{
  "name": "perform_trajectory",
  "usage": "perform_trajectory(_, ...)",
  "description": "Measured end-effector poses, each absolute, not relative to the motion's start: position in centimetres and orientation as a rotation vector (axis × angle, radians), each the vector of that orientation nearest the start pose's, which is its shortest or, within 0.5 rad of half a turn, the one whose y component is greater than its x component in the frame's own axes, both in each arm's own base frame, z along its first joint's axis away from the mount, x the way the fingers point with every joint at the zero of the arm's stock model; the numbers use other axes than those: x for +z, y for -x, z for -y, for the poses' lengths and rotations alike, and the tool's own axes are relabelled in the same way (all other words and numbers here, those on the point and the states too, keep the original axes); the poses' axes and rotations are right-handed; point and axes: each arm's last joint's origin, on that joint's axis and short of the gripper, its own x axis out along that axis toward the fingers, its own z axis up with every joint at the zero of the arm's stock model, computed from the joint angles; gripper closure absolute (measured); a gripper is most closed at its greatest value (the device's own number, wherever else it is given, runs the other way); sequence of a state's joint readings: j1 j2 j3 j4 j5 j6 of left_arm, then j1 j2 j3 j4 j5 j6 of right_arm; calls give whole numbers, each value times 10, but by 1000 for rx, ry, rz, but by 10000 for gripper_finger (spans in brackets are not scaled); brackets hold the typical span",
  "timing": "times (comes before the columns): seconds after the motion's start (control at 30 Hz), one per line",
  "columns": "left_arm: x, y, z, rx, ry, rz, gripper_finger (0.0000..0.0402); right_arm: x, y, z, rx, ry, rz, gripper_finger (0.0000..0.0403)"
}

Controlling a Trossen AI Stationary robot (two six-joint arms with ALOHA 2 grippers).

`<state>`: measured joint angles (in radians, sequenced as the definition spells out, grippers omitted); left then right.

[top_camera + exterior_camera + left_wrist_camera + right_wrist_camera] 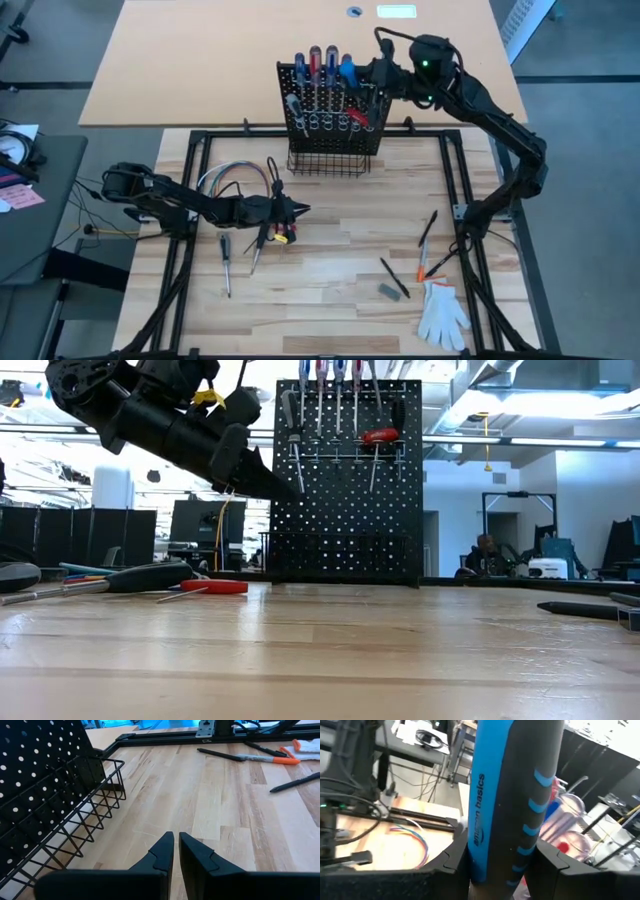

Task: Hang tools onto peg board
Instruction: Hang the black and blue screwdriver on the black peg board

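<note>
Filling my right wrist view is a fat screwdriver handle (512, 800), smooth blue plastic with black rubbery grip and printed lettering, and my right gripper (372, 78) has its fingers (451, 862) clamped on either side of it. From above, I see that handle standing at the top edge of the peg board (330, 105), last in a row of red and blue handles already slotted there. Peg board itself is black perforated metal with a line of silver rings and a wire basket (334, 160) at its foot.

Down on the pale wood-grain worktop (330, 290), my left gripper (297, 211) hovers low with its fingers (162, 852) pinched nearly together, holding nothing. Just beside it lie thin-shafted screwdrivers (226, 262), well apart from the board. Over on the right side rest dark pens (428, 228), an orange-tipped marker and a white glove (442, 314).
</note>
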<state>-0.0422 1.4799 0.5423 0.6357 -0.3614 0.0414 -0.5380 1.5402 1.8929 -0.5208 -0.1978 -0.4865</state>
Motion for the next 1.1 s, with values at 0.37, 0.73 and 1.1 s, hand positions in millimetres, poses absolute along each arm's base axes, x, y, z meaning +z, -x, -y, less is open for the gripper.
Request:
perform_trajectory(0.37, 174, -279, 3, 306, -109, -323, 380, 502, -269, 165, -458, 393, -165, 261)
perform_trajectory(0.73, 174, -279, 3, 305, -108, -323, 380, 498, -265, 177, -499, 340, -187, 261)
perform_trajectory(1.1, 175, -280, 3, 306, -106, -321, 380, 468, -264, 197, -532, 262, -279, 249)
